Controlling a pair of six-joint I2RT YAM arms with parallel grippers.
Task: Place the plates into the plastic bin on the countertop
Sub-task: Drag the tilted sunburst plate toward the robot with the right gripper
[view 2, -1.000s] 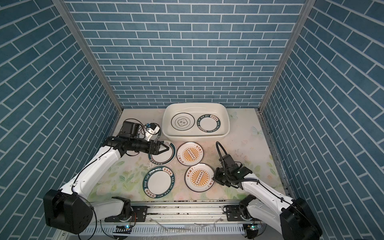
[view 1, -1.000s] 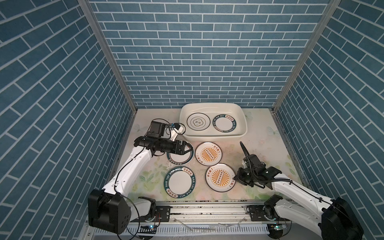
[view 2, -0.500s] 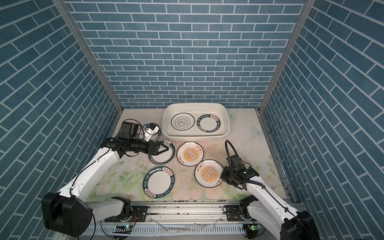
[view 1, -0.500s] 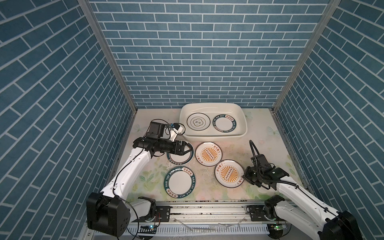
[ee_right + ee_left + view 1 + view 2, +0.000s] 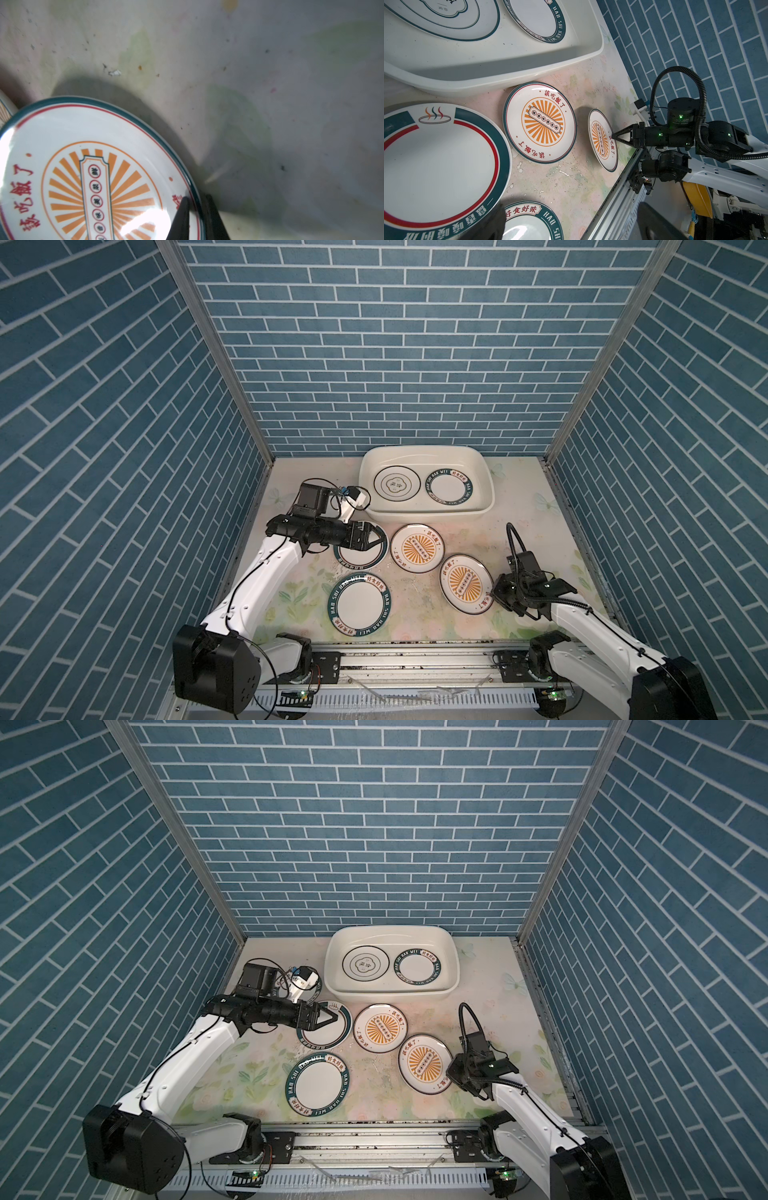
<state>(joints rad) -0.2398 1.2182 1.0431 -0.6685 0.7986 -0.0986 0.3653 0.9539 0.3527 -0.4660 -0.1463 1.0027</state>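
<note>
**Q:** Where are the plates?

**A:** Two lie flat in the plastic bin [image 5: 424, 517], a white tub at the far middle of the countertop [image 5: 536, 539]. The black-ringed plate [image 5: 396, 485] is on the left and a teal-rimmed lettered plate [image 5: 449, 488] on the right. Four more plates show on the countertop, nearer than the bin.

**Q:** How are those four arranged?

**A:** A red-ringed teal plate [image 5: 357, 562] lies at the far left, just beside the far sunburst plate [image 5: 417, 547]. Nearer, a second lettered teal plate [image 5: 360, 605] lies on the left and the near sunburst plate [image 5: 464, 584] on the right.

**Q:** And the arms?

**A:** The right gripper [image 5: 613, 136] reaches in from the near right. Its two fingers are pinched on the right rim of the near sunburst plate, one on the plate's face and one beyond its edge. That plate is tilted and casts a broad shadow. The left gripper [image 5: 380, 537] hovers over the red-ringed teal plate, pointing right. Its jaws are apart.
</note>
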